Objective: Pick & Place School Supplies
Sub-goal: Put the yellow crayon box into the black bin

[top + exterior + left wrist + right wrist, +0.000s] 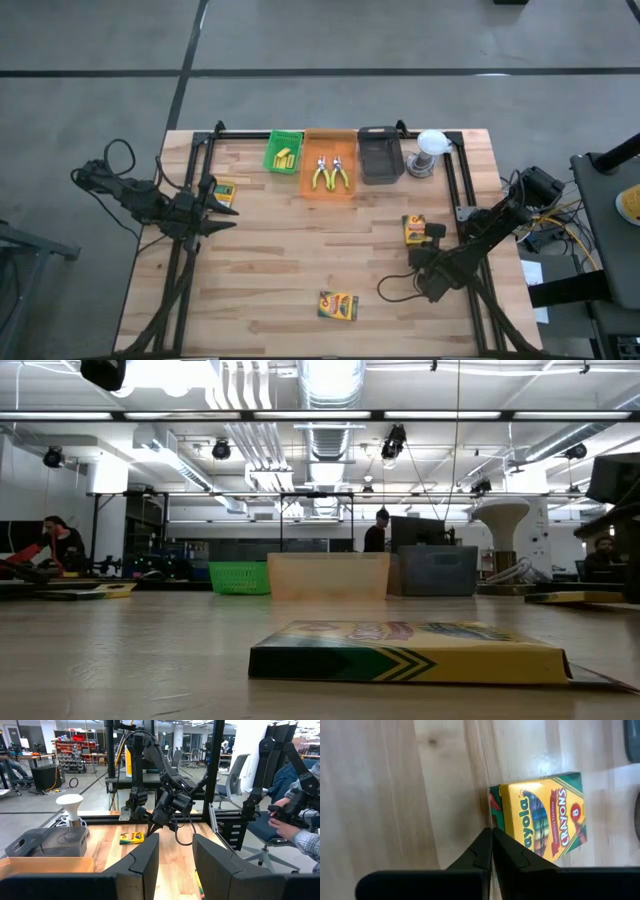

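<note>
The right gripper [492, 851], fingers pressed together on nothing, hovered beside a crayon box [545, 815] at three o'clock, seemingly lining up; the left gripper [175, 857] waited part-open, empty.

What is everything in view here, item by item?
Crayon boxes: two, yellow-green; one right, one front centre.
Multimeter: one, yellow, at left edge.
Green tray: one, back edge, holding yellow blocks.
Orange tray: one, back centre, holding two yellow-handled pliers.
Black tray: one, back, right of orange.
White round object: one, back right.
Table: one, light wood.
People: several, in the room behind.
Left gripper: dark, partly open, empty, beside the multimeter.
Right gripper: dark, shut, tips at the right box's edge.
</note>
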### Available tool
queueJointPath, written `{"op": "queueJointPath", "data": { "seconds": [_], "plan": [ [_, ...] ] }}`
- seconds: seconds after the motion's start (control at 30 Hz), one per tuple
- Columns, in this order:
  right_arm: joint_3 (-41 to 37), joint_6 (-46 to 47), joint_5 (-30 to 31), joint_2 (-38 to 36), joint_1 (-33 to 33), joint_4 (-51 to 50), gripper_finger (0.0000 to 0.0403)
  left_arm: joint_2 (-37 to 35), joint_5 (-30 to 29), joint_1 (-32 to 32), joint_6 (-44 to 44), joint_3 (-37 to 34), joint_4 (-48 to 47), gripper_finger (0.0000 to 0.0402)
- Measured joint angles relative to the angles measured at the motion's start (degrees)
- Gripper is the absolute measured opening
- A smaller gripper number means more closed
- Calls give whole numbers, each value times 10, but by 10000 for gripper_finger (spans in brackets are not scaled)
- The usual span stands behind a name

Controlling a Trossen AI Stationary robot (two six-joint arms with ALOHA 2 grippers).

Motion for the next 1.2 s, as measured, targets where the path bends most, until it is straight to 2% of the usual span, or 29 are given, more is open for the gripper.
{"op": "queueJointPath", "data": {
  "seconds": [0.3, 0.6, 1.2],
  "plan": [
    [38, 39, 10, -1, 0, -9, 8, 0, 0, 0, 0, 0, 0, 124],
    [80, 88, 55, -6, 0, -32, 8, 0, 0, 0, 0, 0, 0, 124],
    [125, 304, 55, -99, -22, -43, 8, 0, 0, 0, 0, 0, 0, 124]
  ]
}}
